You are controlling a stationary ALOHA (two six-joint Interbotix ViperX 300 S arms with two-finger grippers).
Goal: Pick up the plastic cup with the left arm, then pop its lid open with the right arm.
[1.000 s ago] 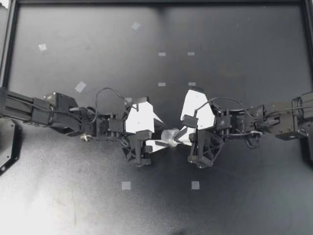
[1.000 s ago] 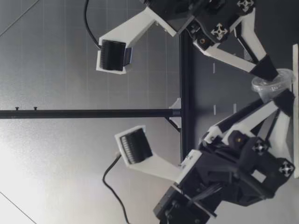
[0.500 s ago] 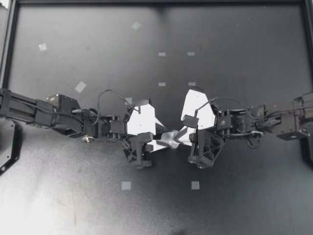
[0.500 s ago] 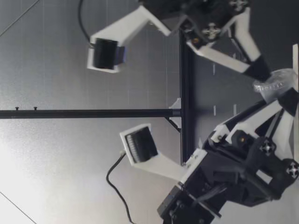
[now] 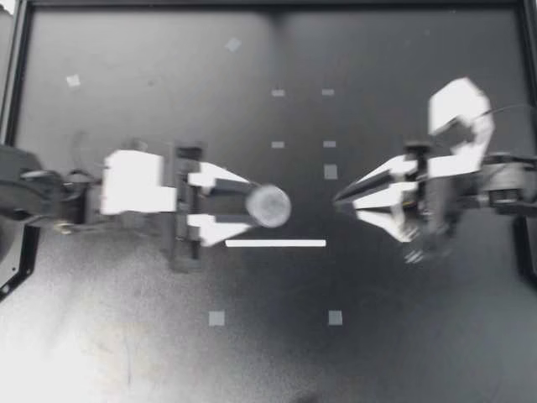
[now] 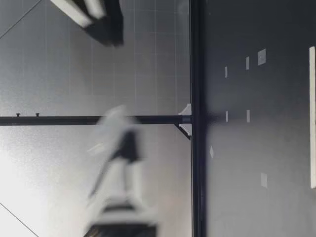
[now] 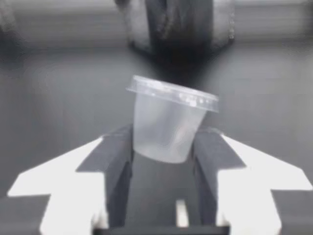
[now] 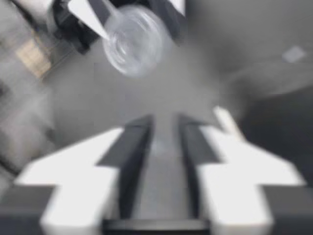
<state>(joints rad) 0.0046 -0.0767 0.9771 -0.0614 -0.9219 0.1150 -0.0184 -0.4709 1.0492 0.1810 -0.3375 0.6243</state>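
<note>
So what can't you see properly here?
- Low view: motion blur smears my left arm into a pale shape, and my right arm is cut off by the edge.
- Top view: my right pincer is blurred by motion, so its details are lost.
- Left wrist view: the clear cup has a cloudy wall and lid, which hide whether anything is inside.

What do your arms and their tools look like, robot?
My left tool and right tool each have two white, wedge-shaped fingers that narrow to points. Their inner pads are black. Behind them the arms are dark, and my left arm carries a white block.
</note>
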